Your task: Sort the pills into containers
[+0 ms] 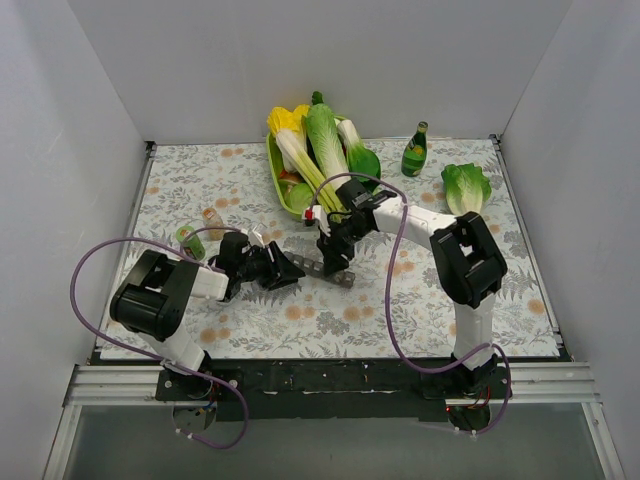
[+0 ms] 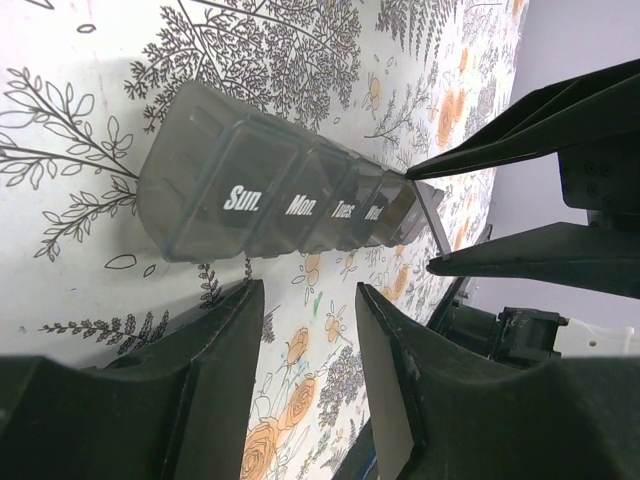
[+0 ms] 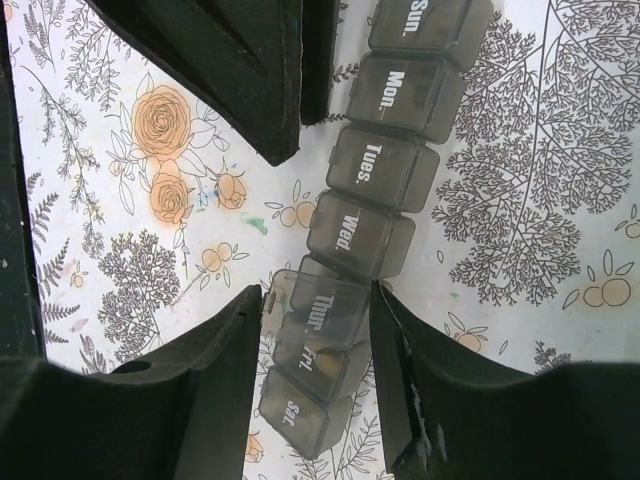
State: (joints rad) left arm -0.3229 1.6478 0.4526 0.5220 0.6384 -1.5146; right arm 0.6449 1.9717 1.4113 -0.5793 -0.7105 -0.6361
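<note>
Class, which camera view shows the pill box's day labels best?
Right wrist view: the pill box shows all seven labels, Sun to Sat. Left wrist view: slanted, only Sun to Tues clear. Top view: just a small dark strip.

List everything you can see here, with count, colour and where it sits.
pill organiser: one, smoky grey, Sun to Sat, centre of table
tray: one, green, far centre
vegetables: several, green, white, yellow, on tray
glass bottle: one, green, far right
leafy green: one, green, right of bottle
small can: one, green, left side
small bottle: one, pale, beside the can
tablecloth: one, white floral, under everything
left arm's fingers: two, black, apart, beside organiser's Sun end
right arm's fingers: two, black, either side of organiser's Thur compartment
</note>
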